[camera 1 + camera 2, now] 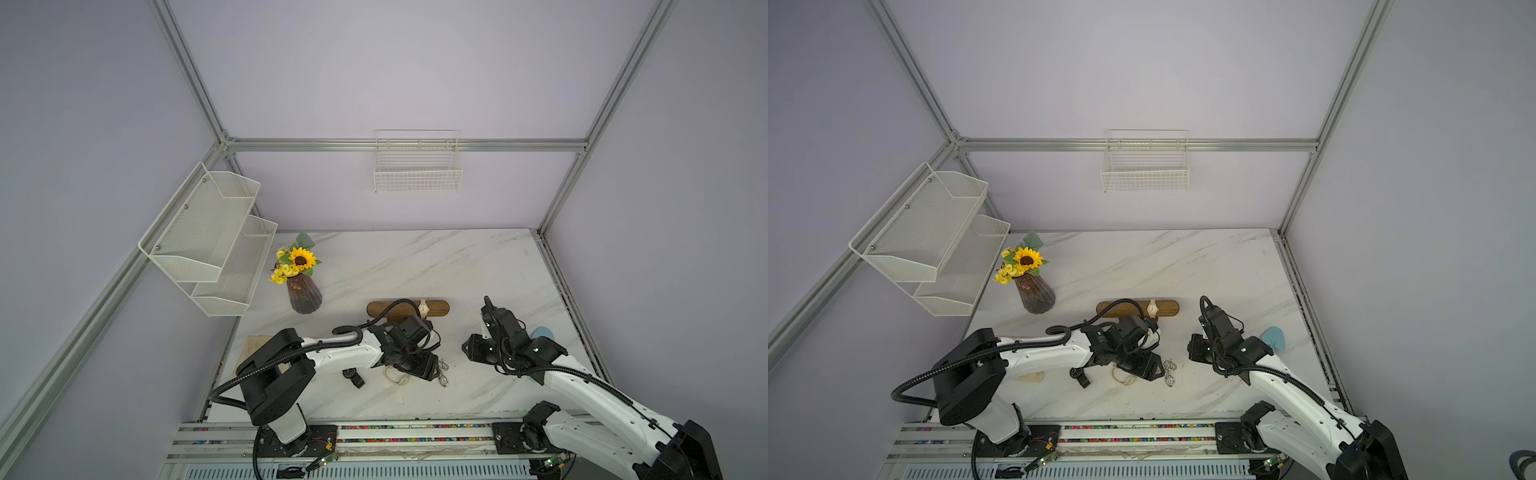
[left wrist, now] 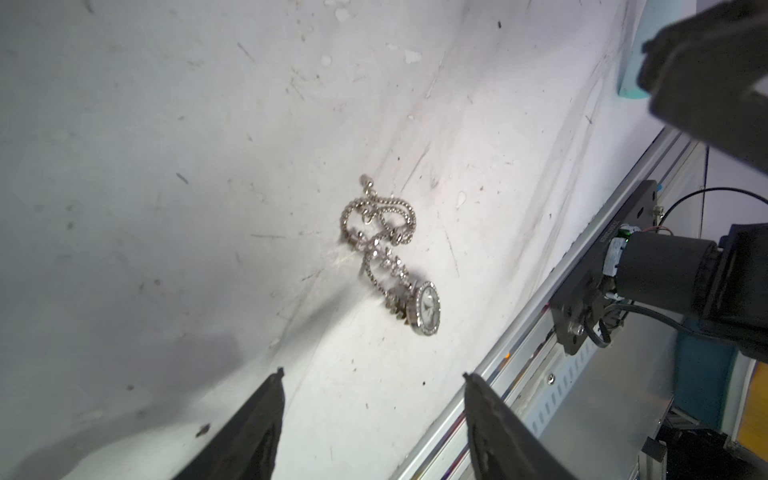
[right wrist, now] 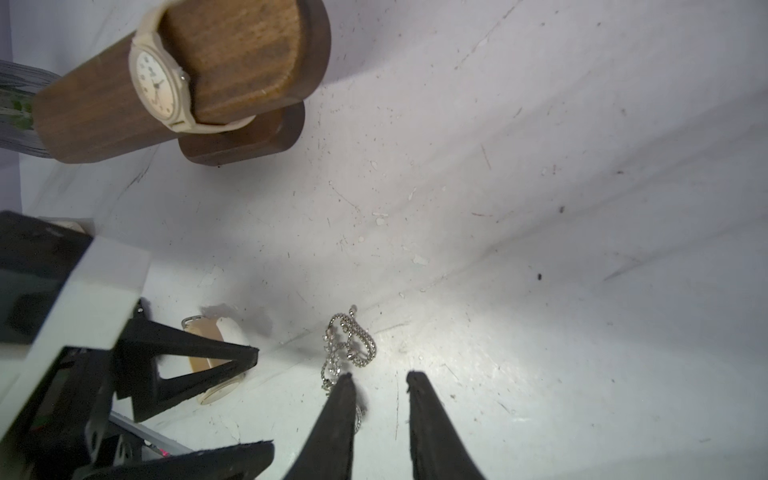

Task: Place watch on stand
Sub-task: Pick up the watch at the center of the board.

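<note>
Presently we find one cream watch point(image 3: 156, 83) seated on the stand point(image 3: 249, 54), while a silver watch point(image 2: 390, 259) lies loose on the tabletop point(image 2: 124, 124). Left fingers point(image 2: 257, 436) and right fingers point(image 3: 432, 428) stand apart, empty, near it.

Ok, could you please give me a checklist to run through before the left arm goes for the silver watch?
1. Left gripper open and empty: ok.
2. Silver chain watch lying free on the marble table, in front of that gripper: ok.
3. Right gripper empty: ok; clear of the chain: cannot tell.
4. Wooden stand upright on its base: ok.
5. Bare bar on either side of the cream watch: ok.
</note>
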Controlling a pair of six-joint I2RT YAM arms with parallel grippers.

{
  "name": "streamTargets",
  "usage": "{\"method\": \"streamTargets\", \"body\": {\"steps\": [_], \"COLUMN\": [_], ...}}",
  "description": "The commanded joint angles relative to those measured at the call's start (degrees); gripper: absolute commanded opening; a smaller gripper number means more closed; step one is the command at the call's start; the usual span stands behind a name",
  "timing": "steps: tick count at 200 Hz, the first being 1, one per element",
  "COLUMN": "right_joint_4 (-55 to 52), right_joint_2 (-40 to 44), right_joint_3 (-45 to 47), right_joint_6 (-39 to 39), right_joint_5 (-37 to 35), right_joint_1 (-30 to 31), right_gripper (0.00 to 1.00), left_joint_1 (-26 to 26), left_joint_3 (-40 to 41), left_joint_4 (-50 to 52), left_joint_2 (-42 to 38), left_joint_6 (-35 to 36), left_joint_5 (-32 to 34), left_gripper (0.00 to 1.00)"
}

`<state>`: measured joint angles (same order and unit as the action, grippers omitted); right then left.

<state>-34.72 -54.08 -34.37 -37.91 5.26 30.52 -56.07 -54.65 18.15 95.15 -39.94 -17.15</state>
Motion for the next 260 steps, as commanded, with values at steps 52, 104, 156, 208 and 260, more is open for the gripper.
{"method": "streamTargets", "body": {"steps": [52, 104, 156, 208, 260], "right_joint_4": [0.24, 7.60, 6.05, 5.70, 5.43], "right_joint_2": [3.94, 2.42, 5.54, 7.01, 8.78], "right_joint_3": [1.90, 9.12, 8.66, 8.96, 9.10], "right_joint_6": [0.15, -2.86, -2.21, -1.20, -1.20], "right_joint_5": [1.15, 10.08, 7.93, 8.29, 8.19], "right_joint_1": [-0.37, -0.33, -0.37, -0.37, -0.31], "right_gripper": [0.23, 0.13, 0.13, 0.13, 0.13], "left_joint_1": [-0.08, -0.60, -0.96, -1.63, -1.58], "left_joint_3": [-6.70, -7.56, -8.19, -7.94, -10.28], "left_joint_4": [-3.00, -3.35, -2.12, -2.08, -0.38], "left_joint_2": [4.91, 6.44, 8.39, 9.08, 11.66], "left_joint_6": [-4.81, -6.29, -8.64, -10.92, -11.21], "left_joint_5": [0.24, -0.52, -1.12, 1.00, 0.88], "left_gripper": [0.68, 0.61, 0.56, 0.52, 0.44]}}
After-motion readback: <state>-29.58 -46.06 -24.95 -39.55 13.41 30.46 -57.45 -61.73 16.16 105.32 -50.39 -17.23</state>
